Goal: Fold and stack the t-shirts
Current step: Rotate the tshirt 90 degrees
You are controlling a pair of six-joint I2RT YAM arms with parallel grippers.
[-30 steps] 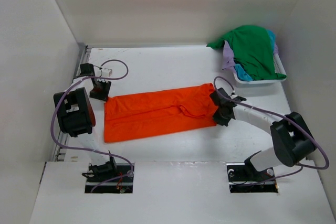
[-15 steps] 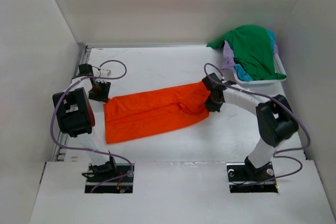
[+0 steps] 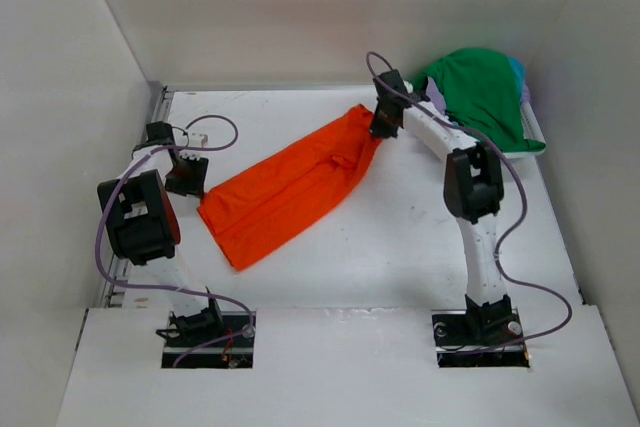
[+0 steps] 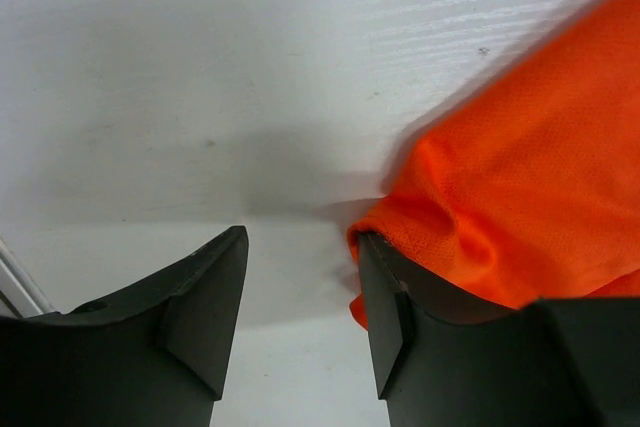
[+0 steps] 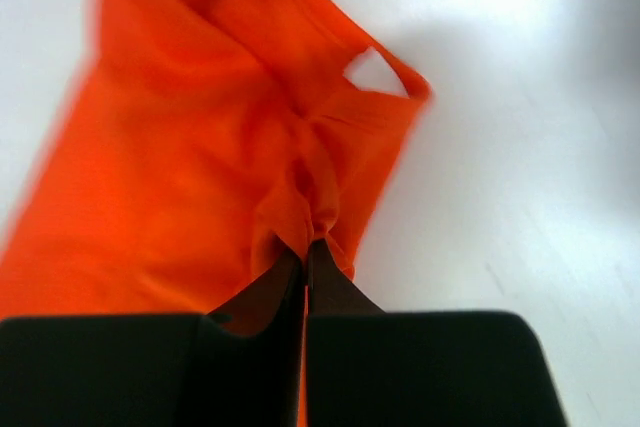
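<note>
An orange t-shirt [image 3: 295, 182] lies stretched in a long diagonal band from the near left to the far middle of the table. My right gripper [image 3: 381, 125] is shut on the shirt's far end, and the cloth [image 5: 230, 137] bunches at the pinched fingertips [image 5: 306, 247]. My left gripper [image 3: 186, 173] stands open at the shirt's left corner. Its right finger [image 4: 395, 312] touches the cloth's edge [image 4: 520, 177], and only bare table shows between the jaws. A dark green shirt [image 3: 482, 92], a lavender one [image 3: 433, 107] and a teal one [image 3: 458, 137] are heaped in the basket.
The white lattice basket [image 3: 497, 154] sits at the far right, close to the right of my right gripper. White walls enclose the table on the left, back and right. A metal rail [image 3: 155, 117] runs along the table's left edge.
My right gripper shut on the shirt's right end and pulled it toward the far side near the basket. The shirt swung from lying across to a diagonal. The left jaws widened slightly.
</note>
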